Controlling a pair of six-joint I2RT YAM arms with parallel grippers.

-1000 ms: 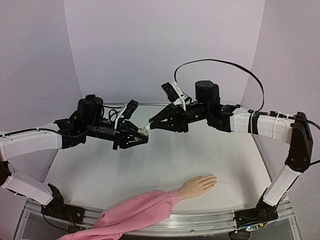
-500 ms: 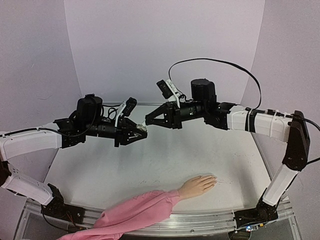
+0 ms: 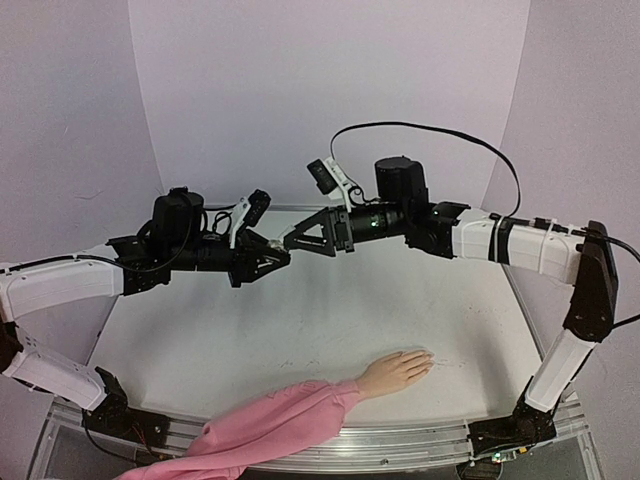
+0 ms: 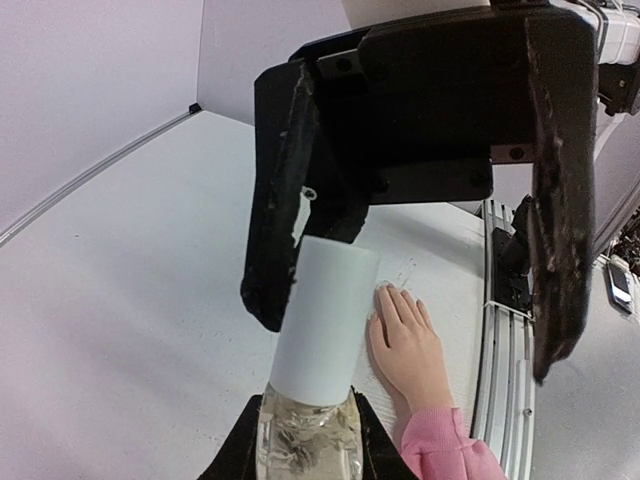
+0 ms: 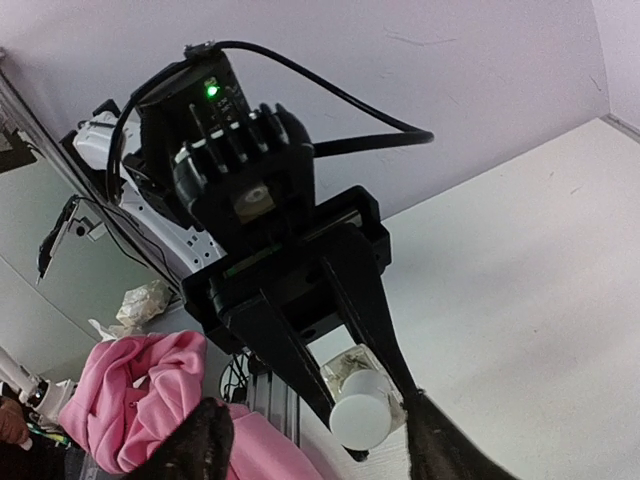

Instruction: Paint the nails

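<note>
Your left gripper is clamped on one white-capped bottle, held above the bench toward its far edge. Your right gripper has its jaws spread either side of the cap. One mannequin hand in one pink sleeve lies by the near edge, its nails too small to count.

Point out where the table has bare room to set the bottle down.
Bare table runs from the back wall to the mannequin hand, widest at left. Right of the mannequin hand is free too. Crowded: near edge, where the pink sleeve lies.

Even, soft lighting; faint shadows; overhead view bowed at edges (wrist closeups slightly blurred).
</note>
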